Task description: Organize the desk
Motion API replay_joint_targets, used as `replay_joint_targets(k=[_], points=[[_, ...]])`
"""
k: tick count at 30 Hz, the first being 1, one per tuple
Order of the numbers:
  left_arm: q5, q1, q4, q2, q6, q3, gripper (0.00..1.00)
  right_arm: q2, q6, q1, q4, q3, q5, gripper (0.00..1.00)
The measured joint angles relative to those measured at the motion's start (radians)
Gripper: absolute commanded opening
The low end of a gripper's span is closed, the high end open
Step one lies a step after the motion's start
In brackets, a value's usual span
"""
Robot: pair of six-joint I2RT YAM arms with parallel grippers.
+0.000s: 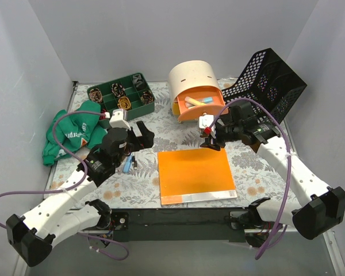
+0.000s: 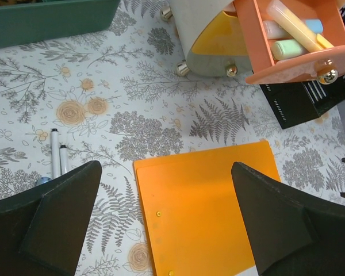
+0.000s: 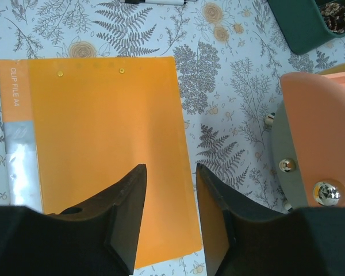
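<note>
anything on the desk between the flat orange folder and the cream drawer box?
Nothing. The left wrist view shows only bare fern-print desk between the flat orange rectangular folder and the cream round-topped drawer box. The right wrist view agrees.

Pens [image 2: 54, 150] half hidden behind left tool [image 2: 167, 198]; green tray [image 2: 46, 20] cropped top.

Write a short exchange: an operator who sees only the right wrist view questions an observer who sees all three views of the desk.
Operator: What stands beyond the orange drawer?
Observer: A black mesh basket, tilted, at the far right.
Operator: What is the left gripper doing?
Observer: It is open and empty, above the desk, just left of the orange folder.
</note>
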Motion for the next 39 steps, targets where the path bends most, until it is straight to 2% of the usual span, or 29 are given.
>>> replay_joint_targets(k=[7, 9, 12, 16, 20, 21, 24, 30, 39], points=[[0.048, 0.000, -0.051, 0.082, -0.003, 0.076, 0.98, 0.000, -0.027, -0.037, -0.026, 0.003, -0.032, 0.44], [0.065, 0.000, -0.057, 0.117, -0.003, 0.109, 0.98, 0.000, -0.041, -0.037, -0.036, 0.004, -0.026, 0.37], [0.095, 0.000, -0.053, 0.162, 0.004, 0.151, 0.98, -0.001, -0.071, -0.037, -0.051, 0.009, -0.023, 0.33], [0.137, 0.000, -0.027, 0.205, 0.027, 0.169, 0.98, -0.015, -0.125, -0.043, -0.068, 0.008, -0.039, 0.33], [0.188, 0.000, -0.019, 0.232, 0.043, 0.170, 0.98, 0.003, -0.195, -0.107, -0.133, 0.027, -0.092, 0.30], [0.198, 0.000, -0.018, 0.230, 0.045, 0.169, 0.98, 0.019, -0.213, -0.135, -0.148, 0.039, -0.101, 0.27], [0.209, 0.000, -0.004, 0.189, 0.052, 0.153, 0.98, 0.059, -0.245, -0.179, -0.174, 0.063, -0.104, 0.17], [0.196, 0.000, 0.009, 0.031, 0.052, 0.067, 0.98, 0.127, -0.259, -0.187, -0.210, 0.143, -0.088, 0.10], [0.149, 0.000, -0.031, -0.153, 0.018, -0.018, 0.98, 0.247, -0.212, -0.187, -0.159, 0.289, 0.064, 0.07]])
